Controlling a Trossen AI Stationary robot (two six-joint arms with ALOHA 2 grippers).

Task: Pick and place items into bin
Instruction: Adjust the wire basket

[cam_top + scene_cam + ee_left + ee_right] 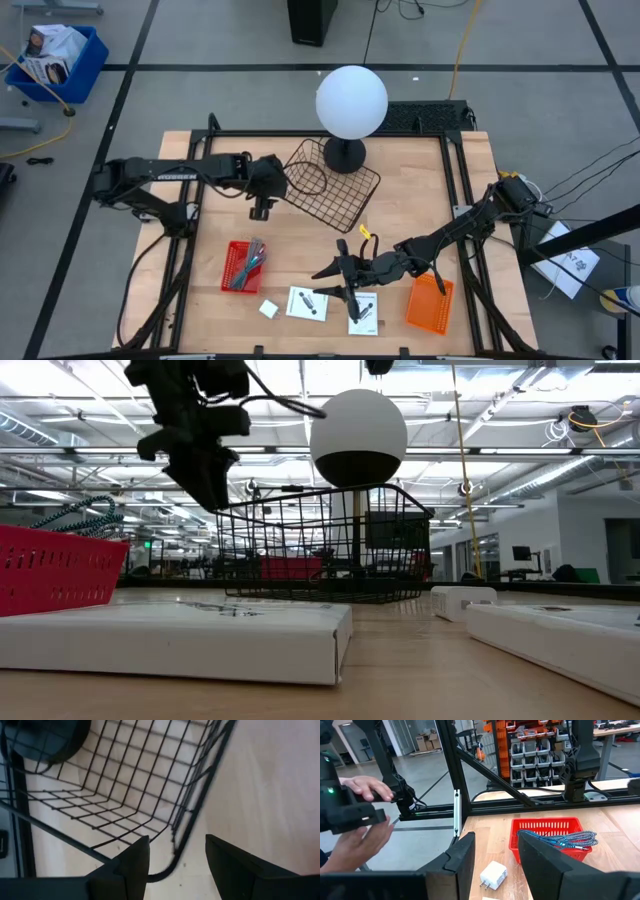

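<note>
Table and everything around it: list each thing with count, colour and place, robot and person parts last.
wire basket: one, black, back middle of table, by the lamp base
globe lamp: one, white ball on black base, back middle
red basket: one, red, front left, holding teal-blue cables
orange basket: one, orange, front right
flat boxes: two, white with black marks, front middle
charger plug: one, white, front, left of the boxes
blue bin: one, blue, on the floor, far left
person's hands: two, beyond the table edge, right wrist view
left gripper: fingers open astride the wire basket's rim
right gripper: fingers apart, over the flat boxes
</note>
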